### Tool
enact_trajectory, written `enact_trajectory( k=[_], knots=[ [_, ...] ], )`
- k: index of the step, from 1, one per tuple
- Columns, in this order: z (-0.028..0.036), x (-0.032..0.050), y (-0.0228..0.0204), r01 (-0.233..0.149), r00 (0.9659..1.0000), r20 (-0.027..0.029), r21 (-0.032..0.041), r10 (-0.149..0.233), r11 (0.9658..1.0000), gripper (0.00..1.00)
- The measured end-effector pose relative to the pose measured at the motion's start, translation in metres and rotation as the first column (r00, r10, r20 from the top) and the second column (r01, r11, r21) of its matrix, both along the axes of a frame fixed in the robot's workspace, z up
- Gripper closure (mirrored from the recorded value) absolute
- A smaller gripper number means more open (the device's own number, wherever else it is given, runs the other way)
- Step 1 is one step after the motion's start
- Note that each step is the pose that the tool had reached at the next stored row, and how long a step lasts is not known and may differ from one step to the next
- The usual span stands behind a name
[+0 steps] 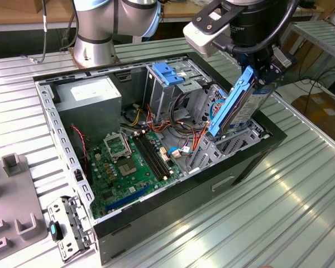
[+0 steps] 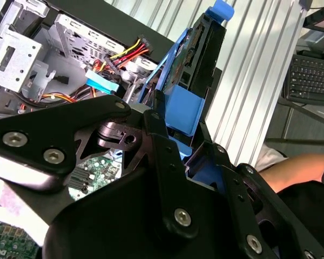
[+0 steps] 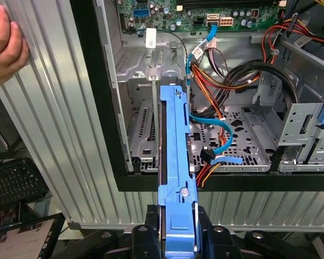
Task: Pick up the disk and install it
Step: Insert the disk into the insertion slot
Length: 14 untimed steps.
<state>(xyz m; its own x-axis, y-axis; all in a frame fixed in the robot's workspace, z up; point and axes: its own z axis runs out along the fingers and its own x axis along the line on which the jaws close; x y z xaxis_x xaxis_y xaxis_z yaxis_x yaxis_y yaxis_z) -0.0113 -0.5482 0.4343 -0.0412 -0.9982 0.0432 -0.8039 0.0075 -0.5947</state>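
Holding the disk point(image 1: 236, 106) steeply tilted, lower end down among the grey metal walls of the drive cage point(image 1: 223, 148), at the corner of the open computer case point(image 1: 173, 212) toward the exterior view's right. Cannot tell whether touching the cage or hanging just above it. Clamped at the upper end, across the bright blue rails, by the tool point(image 1: 261, 68), closed tight on the disk and on nothing else. Not yet seated flat in the bay, judging by the tilt.

Just beside the lower end, in the first wrist view: a loose blue data cable point(image 3: 228, 137) and a bundle of red, yellow and orange power wires point(image 3: 205, 97), lying over the perforated cage floor. Further in, the motherboard point(image 1: 125, 164), the light-blue latch plate point(image 1: 167, 72) and the grey power-supply box point(image 1: 92, 97), all well apart from the disk. Outside the case, resting on the ribbed counter point(image 1: 279, 201), a person's hand point(image 3: 5, 46).

Likely trouble: trapping or pinching the blue cable under the disk, given its place right across the bay. Could also catch a rail on a cage wall through coming in skewed, bending thin sheet metal or twisting the disk within the grip. Worth minding the hand near the case edge too.
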Motion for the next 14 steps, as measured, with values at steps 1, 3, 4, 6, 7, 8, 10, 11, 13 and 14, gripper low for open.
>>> enact_trajectory(
  k=[1, 3, 4, 6, 7, 8, 10, 11, 13, 14],
  knots=[
    [-0.0008, 0.0, 0.0, 0.0, 1.0, 0.0007, 0.0001, 0.0, 1.0, 0.63],
    [-0.0017, 0.0, 0.0, 0.0, 1.0, 0.0023, -0.0001, 0.0, 1.0, 0.63],
    [-0.0017, 0.0, 0.0, 0.0, 1.0, 0.0026, -0.0004, 0.0, 1.0, 0.63],
    [-0.0018, 0.0, 0.0, 0.0, 1.0, 0.0033, -0.0004, 0.0, 1.0, 0.63],
    [-0.0018, 0.0, 0.0, 0.0, 1.0, 0.0032, -0.0004, 0.0, 1.0, 0.62],
    [-0.0019, 0.0, 0.0, 0.0, 1.0, 0.0032, -0.0003, 0.0, 1.0, 0.55],
    [-0.0021, 0.0, 0.0, 0.0, 1.0, 0.0033, -0.0003, 0.0, 1.0, 0.55],
    [-0.0021, 0.0, 0.0, 0.0, 1.0, 0.0033, -0.0003, 0.0, 1.0, 0.55],
    [-0.0021, 0.0, 0.0, 0.0, 1.0, 0.0034, -0.0003, 0.0, 1.0, 0.55],
    [-0.0021, 0.0, 0.0, 0.0, 1.0, 0.0034, -0.0003, 0.0, 1.0, 0.55]
  ],
)
